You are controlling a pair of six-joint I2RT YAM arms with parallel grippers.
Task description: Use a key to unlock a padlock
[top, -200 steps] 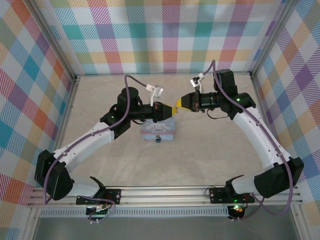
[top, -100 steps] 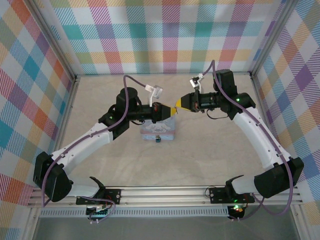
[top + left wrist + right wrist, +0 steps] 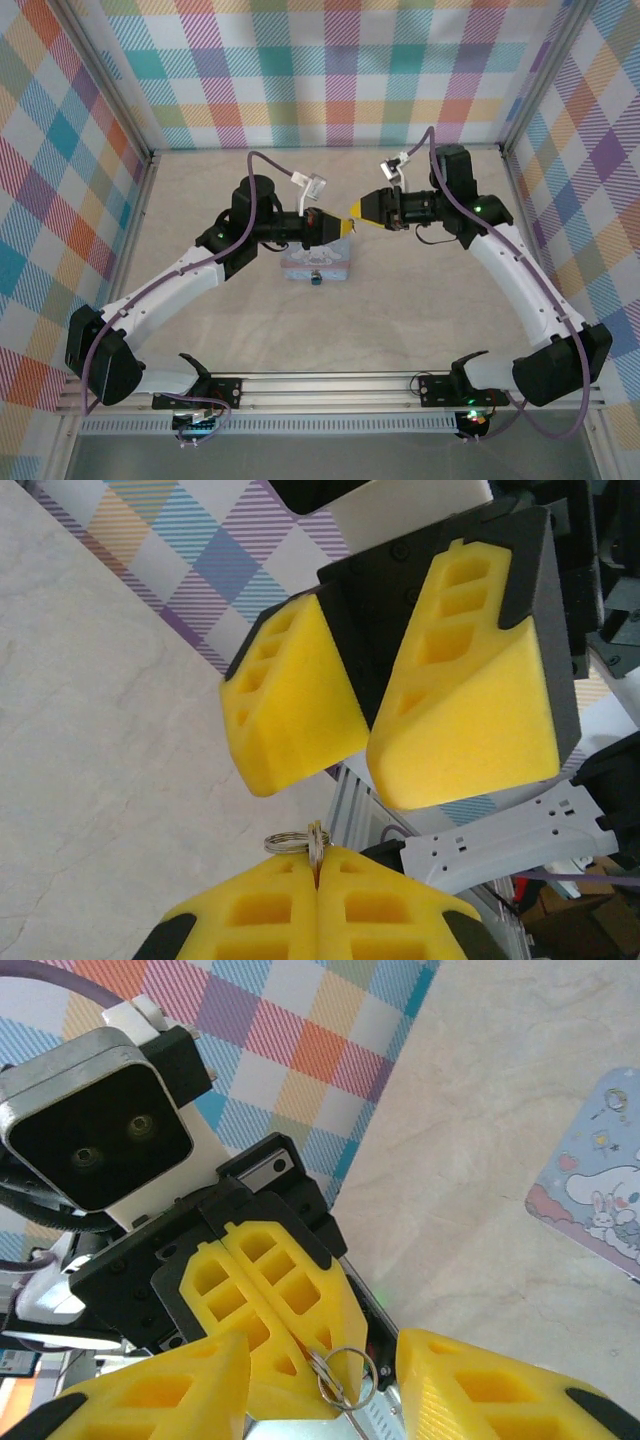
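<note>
The key [image 3: 318, 844] is a thin metal sliver on a small split ring [image 3: 291, 840], standing out of the tips of my left gripper [image 3: 318, 868], which is shut on it. In the top view my left gripper [image 3: 341, 227] hangs above the pastel-blue tin box [image 3: 318, 262]. My right gripper [image 3: 356, 210] faces it tip to tip, just to its right, open, its yellow fingers [image 3: 480, 1390] either side of the key [image 3: 337, 1380] without touching it. The tiny dark padlock [image 3: 315, 278] sits at the box's near edge.
Plaid walls close the pale table [image 3: 420, 290] on three sides, with metal frame posts at the corners. An aluminium rail [image 3: 330, 388] with both arm bases runs along the near edge. Open floor lies left, right and behind the tin box.
My right gripper has opened and let go of the key, drawing back slightly to the right. My left gripper has closed on the key and holds its place.
</note>
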